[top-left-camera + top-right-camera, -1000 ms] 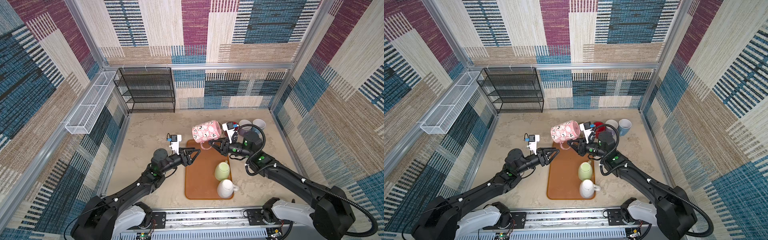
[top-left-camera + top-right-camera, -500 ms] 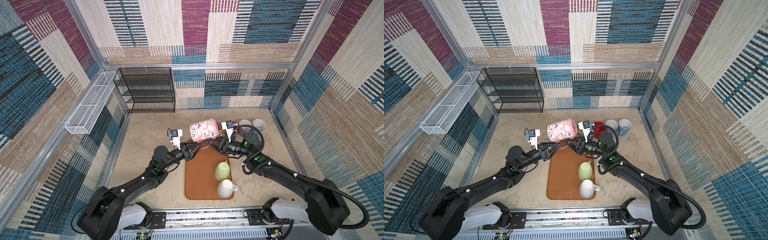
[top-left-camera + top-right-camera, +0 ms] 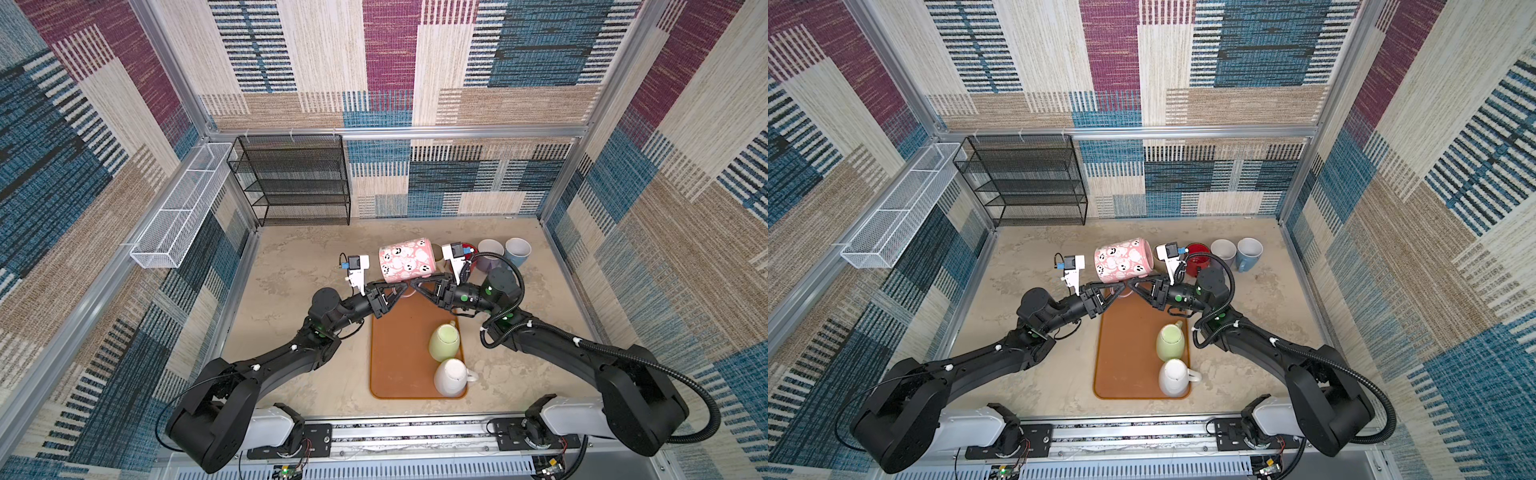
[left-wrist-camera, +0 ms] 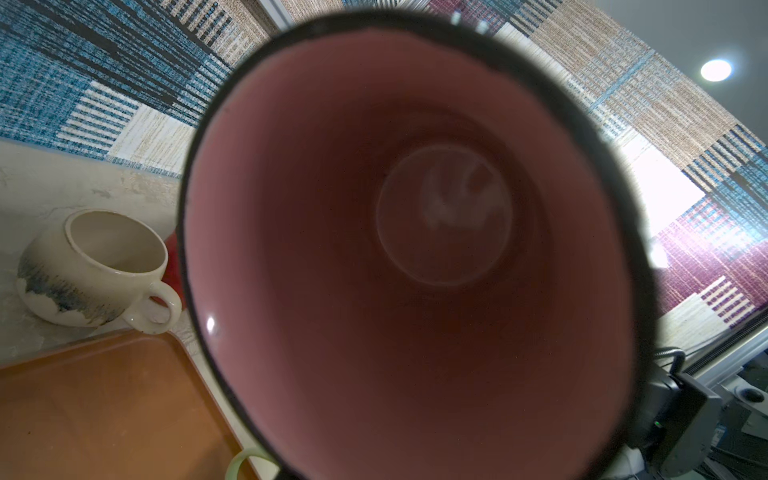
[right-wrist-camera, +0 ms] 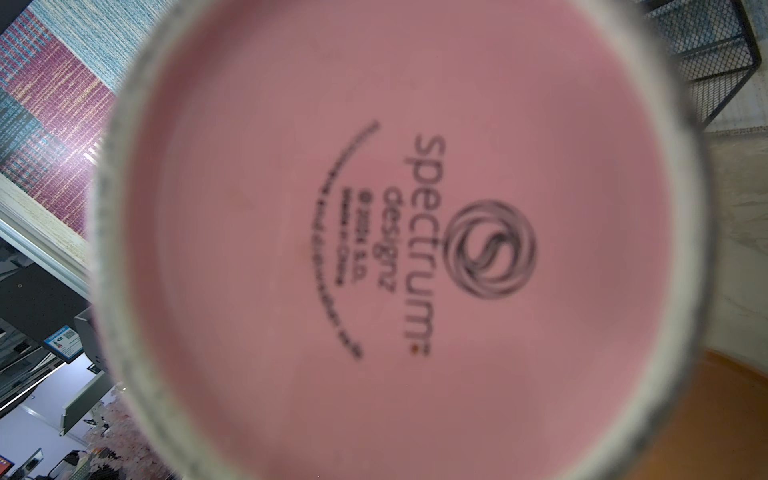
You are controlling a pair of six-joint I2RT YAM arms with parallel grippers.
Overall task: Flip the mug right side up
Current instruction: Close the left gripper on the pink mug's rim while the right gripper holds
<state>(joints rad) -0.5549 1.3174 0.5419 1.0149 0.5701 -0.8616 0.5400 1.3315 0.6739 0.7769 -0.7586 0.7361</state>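
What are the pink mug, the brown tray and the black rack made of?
The pink mug: probably glazed ceramic; glossy inside, printed maker's stamp on its base, pale rough foot ring.
The brown tray: likely moulded plastic, smooth, satin; rounded corners, raised rim.
The black rack: metal wire mesh, seemingly matt-coated; see-through grid shelves.

Sideways mug (image 3: 405,259) above far end of tray (image 3: 399,332) (two cups (image 3: 444,343) on it).
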